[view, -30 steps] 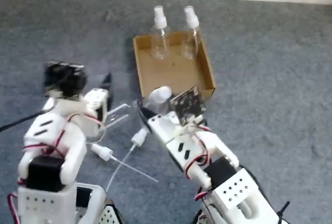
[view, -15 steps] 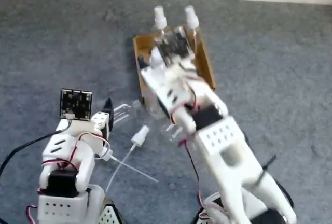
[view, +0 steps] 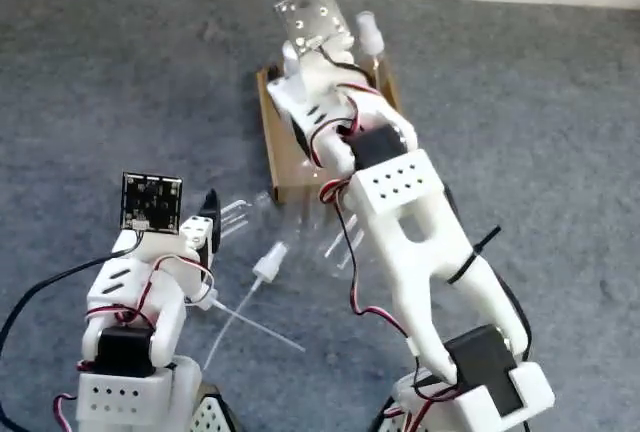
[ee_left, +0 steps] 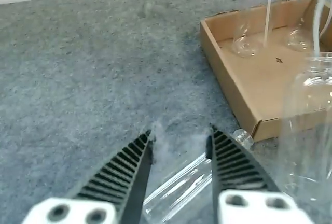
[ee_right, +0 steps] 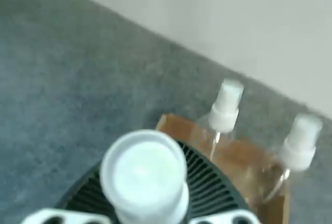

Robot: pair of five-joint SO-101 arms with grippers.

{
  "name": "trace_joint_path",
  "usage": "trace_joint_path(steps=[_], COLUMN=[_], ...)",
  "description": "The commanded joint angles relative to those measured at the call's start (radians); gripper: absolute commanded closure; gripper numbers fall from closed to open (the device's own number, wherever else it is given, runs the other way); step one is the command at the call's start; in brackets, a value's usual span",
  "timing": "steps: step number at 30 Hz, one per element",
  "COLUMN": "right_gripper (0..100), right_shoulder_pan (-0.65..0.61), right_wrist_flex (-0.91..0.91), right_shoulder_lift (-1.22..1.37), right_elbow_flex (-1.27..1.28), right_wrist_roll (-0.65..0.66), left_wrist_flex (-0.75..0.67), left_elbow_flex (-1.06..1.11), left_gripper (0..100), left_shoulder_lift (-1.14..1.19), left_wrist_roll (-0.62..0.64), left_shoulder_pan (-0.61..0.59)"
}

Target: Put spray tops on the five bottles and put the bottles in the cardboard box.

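My right gripper (ee_right: 148,198) is shut on a clear bottle's white spray top (ee_right: 141,167), held above the cardboard box (view: 272,142). Two capped bottles (ee_right: 223,111) (ee_right: 301,137) stand at the box's far side. My left gripper (ee_left: 179,133) is open, low over the carpet, its fingers either side of an uncapped clear bottle (ee_left: 179,187) lying there. In the high view that gripper (view: 208,214) sits left of the box's front corner. A loose spray top (view: 268,262) with its tube lies on the carpet beside it. Another clear bottle (ee_left: 306,130) shows by the box's front wall.
Grey carpet covers the whole work area. A second thin tube (view: 260,327) lies near my left arm's base. My right arm (view: 400,202) stretches across the carpet and over the box's front edge. A pale wall runs behind the box.
My right arm moved level toward the box's far side, carrying the capped bottle. My left arm moved down toward the carpet.
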Motion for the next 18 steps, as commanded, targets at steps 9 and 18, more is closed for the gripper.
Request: trace_joint_path(steps=[9, 18], right_gripper=[99.5, 99.5], right_shoulder_pan=[-0.088, -0.010], right_wrist_flex=[0.309, 0.394], right_shoulder_lift=[-0.229, -0.504], right_elbow_flex=[0.027, 0.166], right_wrist_roll=[-0.025, -0.017], left_wrist_flex=[-0.026, -0.023], left_elbow_flex=[-0.005, -0.007], left_gripper=[86, 86], left_shoulder_lift=[-0.010, -0.010], left_wrist_roll=[-0.005, -0.006], left_shoulder_pan=[-0.016, -0.012])
